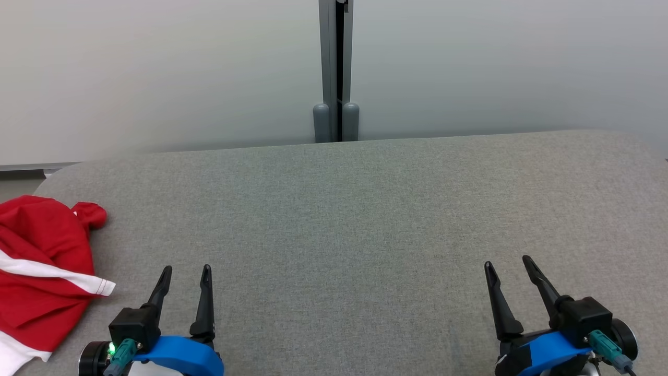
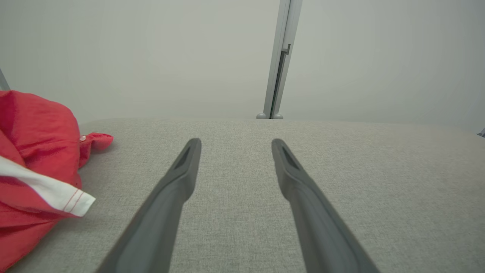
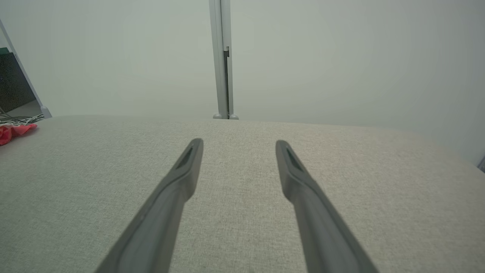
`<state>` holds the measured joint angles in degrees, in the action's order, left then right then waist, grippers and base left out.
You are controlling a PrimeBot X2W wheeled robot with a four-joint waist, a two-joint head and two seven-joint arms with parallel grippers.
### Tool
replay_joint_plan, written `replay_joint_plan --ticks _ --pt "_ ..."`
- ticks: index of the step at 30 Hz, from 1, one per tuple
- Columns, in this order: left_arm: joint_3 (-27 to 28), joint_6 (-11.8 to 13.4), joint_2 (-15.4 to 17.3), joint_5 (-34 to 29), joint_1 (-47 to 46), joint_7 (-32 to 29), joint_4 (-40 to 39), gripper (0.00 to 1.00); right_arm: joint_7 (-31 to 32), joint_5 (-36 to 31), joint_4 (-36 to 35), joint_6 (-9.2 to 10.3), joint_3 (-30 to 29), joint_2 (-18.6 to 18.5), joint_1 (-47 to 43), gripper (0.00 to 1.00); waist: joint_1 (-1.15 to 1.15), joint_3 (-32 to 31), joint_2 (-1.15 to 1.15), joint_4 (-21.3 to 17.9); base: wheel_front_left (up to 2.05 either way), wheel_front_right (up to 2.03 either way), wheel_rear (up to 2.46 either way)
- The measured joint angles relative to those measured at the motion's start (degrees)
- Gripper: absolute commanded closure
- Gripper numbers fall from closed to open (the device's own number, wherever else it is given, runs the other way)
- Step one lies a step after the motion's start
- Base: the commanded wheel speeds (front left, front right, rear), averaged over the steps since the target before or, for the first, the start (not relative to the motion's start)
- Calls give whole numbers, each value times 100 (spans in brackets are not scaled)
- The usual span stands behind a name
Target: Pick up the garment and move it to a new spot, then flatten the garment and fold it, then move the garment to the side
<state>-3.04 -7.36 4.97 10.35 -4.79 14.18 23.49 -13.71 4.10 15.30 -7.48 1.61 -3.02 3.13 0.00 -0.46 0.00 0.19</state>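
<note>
The garment (image 1: 39, 261) is red with white bands and lies crumpled at the left edge of the grey fabric-covered table (image 1: 344, 219). It also fills the left side of the left wrist view, garment (image 2: 34, 151), and shows as a small red patch at the far left of the right wrist view, garment (image 3: 13, 132). My left gripper (image 1: 187, 270) stands open just right of the garment, apart from it, its fingers (image 2: 178, 182) empty over bare cloth. My right gripper (image 1: 509, 262) stands open at the lower right, far from the garment, with nothing between its fingers (image 3: 182, 178).
Pale partition panels rise behind the table, joined by a grey post (image 1: 336, 68) at the middle of the far edge. The table's far corners are rounded. Cables and a dark object (image 3: 13, 91) lie beyond the table's left end.
</note>
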Motion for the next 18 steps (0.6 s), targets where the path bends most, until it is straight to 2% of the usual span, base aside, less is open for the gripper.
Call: replay_joint_plan --ticks 9,18 --pt "5 -1 -7 -263 1 81 100 0 -85 -164 15 0 -43 5 -12 0 0 -9 0 -1 0 0 0" --pt "57 -1 -22 -279 4 82 151 0 -103 43 38 0 -53 5 -35 0 0 -13 0 -21 0 0 0"
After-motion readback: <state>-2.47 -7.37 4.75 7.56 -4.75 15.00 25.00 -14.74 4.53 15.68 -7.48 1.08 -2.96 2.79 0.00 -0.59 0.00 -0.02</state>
